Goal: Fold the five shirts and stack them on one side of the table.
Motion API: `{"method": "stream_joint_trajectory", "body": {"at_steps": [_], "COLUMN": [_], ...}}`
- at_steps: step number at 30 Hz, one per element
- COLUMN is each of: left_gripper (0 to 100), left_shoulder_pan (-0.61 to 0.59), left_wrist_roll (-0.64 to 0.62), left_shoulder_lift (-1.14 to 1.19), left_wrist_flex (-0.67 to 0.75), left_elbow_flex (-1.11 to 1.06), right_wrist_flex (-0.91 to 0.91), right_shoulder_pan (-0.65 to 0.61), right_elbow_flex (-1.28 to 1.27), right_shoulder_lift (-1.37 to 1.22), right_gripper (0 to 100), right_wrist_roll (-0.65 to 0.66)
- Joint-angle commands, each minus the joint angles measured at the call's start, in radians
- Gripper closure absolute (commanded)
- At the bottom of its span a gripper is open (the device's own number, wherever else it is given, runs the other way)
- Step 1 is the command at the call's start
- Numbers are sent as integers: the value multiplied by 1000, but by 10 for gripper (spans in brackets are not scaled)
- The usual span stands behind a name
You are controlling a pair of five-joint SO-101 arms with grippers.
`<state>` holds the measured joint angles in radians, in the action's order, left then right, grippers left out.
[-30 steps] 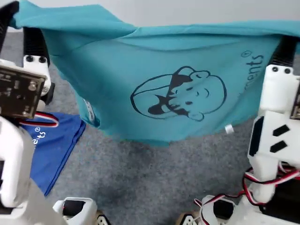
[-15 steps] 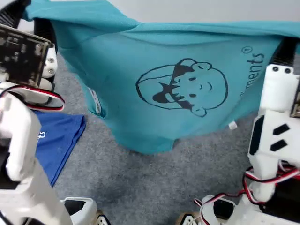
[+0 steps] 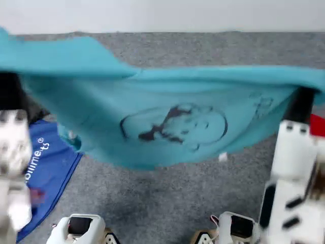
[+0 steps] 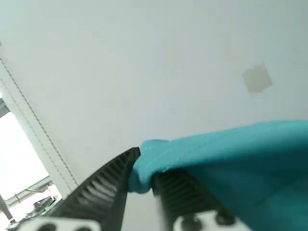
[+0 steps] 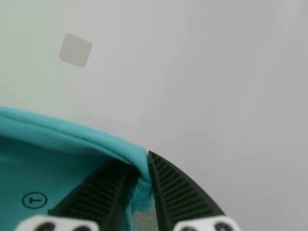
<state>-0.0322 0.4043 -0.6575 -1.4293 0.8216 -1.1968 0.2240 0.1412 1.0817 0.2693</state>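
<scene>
A teal shirt (image 3: pixel 167 117) with a dark printed figure hangs spread in the air across the high view, held at both upper corners. My left gripper (image 4: pixel 142 174) is shut on one corner of the teal shirt (image 4: pixel 226 159), the cloth bunched between its ribbed fingers. My right gripper (image 5: pixel 142 179) is shut on the other corner of the shirt (image 5: pixel 57 159). In the high view one arm (image 3: pixel 12 147) stands at the left and the other arm (image 3: pixel 292 168) at the right. A blue shirt (image 3: pixel 43 173) lies flat on the grey table at the left, partly under the teal one.
The grey table (image 3: pixel 167 198) shows bare below the hanging shirt. A small red patch (image 3: pixel 317 124) sits at the right edge. Both arm bases (image 3: pixel 81 229) stand at the near edge. A pale wall runs behind.
Both arms have swung the teal shirt outward; its hem hangs about as high as before and the print has shifted left and down. The left arm has moved outward from the upper left corner.
</scene>
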Motion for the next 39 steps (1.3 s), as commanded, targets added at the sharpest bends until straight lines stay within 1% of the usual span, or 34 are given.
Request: {"method": "stream_joint_trajectory", "body": {"at_steps": [1, 5, 8, 10, 12, 14, 16, 18, 21, 25, 29, 33, 36, 39], "left_gripper": [986, 986, 986, 986, 986, 986, 986, 986, 986, 986, 986, 986, 986, 986], "left_shoulder_pan": [-3, -3, -2, -2, 3, 6, 6, 3, 0, 2, 0, -2, -2, -12], "left_wrist_roll": [64, 97, 97, 97, 97, 98, 98, 98, 98, 98, 98, 100, 152, 187], "left_shoulder_lift": [-20, -15, 11, 34, 54, 74, 87, 97, 101, 101, 103, 106, 160, 247], "left_wrist_flex": [-28, -83, -127, -157, -163, -138, -66, 41, 233, 503, 764, 973, 1074, 1114], "left_elbow_flex": [50, 47, -19, -107, -225, -349, -484, -616, -809, -1013, -1175, -1294, -1317, -1274], "right_wrist_flex": [-41, -45, -44, -35, 35, 119, 222, 335, 516, 699, 843, 1046, 1173, 1251], "right_shoulder_pan": [15, 15, 8, 7, -7, -16, -35, -54, -82, -110, -110, -110, -116, -128], "right_elbow_flex": [2, -97, -213, -307, -436, -572, -697, -807, -957, -1083, -1111, -1108, -1085, -1011], "right_shoulder_lift": [56, 76, 73, 65, 67, 73, 71, 65, 65, 48, -62, -220, -348, -484], "right_gripper": [990, 990, 990, 990, 990, 990, 990, 990, 990, 990, 990, 990, 990, 990], "right_wrist_roll": [69, 124, 166, 181, 186, 212, 233, 241, 242, 242, 242, 244, 282, 293]}}
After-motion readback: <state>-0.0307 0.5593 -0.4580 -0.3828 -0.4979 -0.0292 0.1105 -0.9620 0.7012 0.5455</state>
